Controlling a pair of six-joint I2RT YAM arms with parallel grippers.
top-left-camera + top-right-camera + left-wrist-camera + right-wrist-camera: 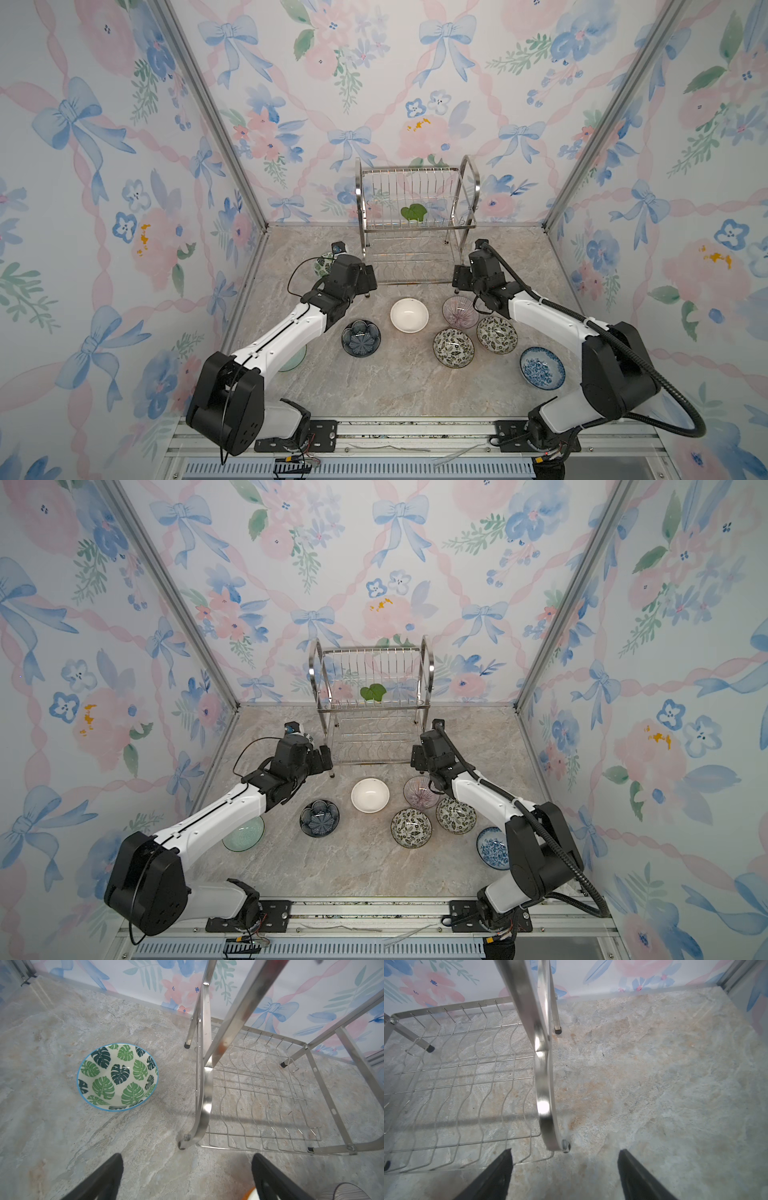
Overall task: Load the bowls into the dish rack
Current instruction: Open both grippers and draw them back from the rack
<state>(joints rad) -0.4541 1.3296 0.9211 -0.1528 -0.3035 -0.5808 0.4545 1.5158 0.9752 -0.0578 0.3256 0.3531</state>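
- Our left gripper (188, 1156) and right gripper (565, 1150) hang by the dish rack's (475, 187) front legs, jaws wide apart, holding nothing.
- The green-leaf bowl (117, 1076) sits beside the rack; the white bowl (409, 315) waits in front.
- We should pinch one rim gently, then lift slowly.

dish rack (415, 216): shiny steel wire | green-leaf bowl (117, 1076): glossy ceramic | table (374, 390): matt stone-look
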